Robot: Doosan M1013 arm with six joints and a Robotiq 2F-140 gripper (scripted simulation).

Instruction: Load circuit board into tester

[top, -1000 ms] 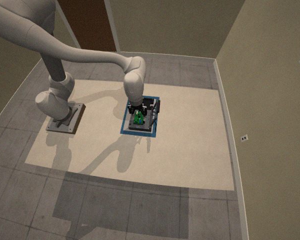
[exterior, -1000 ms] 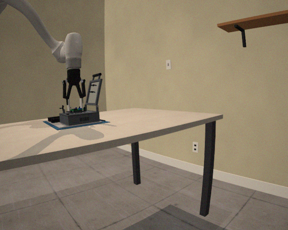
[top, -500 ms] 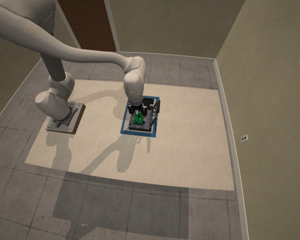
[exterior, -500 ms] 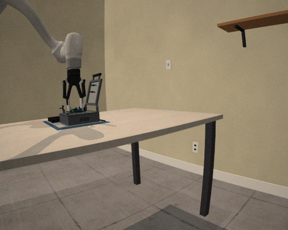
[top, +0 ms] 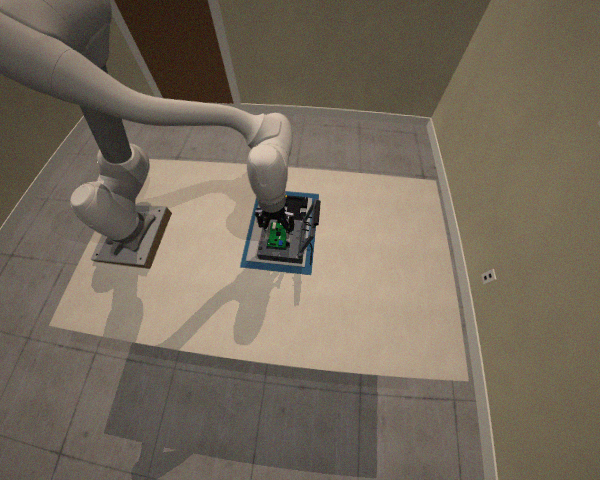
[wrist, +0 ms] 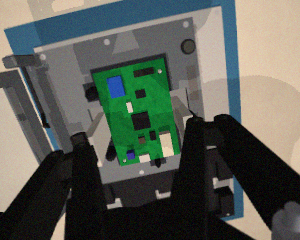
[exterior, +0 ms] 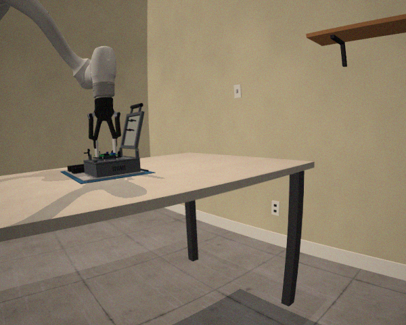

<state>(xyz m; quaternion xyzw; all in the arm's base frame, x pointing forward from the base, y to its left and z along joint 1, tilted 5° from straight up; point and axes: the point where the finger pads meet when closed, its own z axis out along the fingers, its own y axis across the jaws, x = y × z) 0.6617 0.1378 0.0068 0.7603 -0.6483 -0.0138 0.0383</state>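
Observation:
The green circuit board is face up over the tester's plate, its white connector end toward the lone black post. Two more black posts stand beside its hinge-side edge. My gripper is shut on the board, one fingertip at each long edge. Whether the board lies flat cannot be told; its holes and the pins are not clearly visible. The tester has its lid standing open. The latch hook stands opposite the hinge.
The black tray lies beside the tester's hook end, partly hidden by my gripper in the wrist view. The lid's handle sticks up beside my gripper. A blue-bordered mat lies under the tester and tray.

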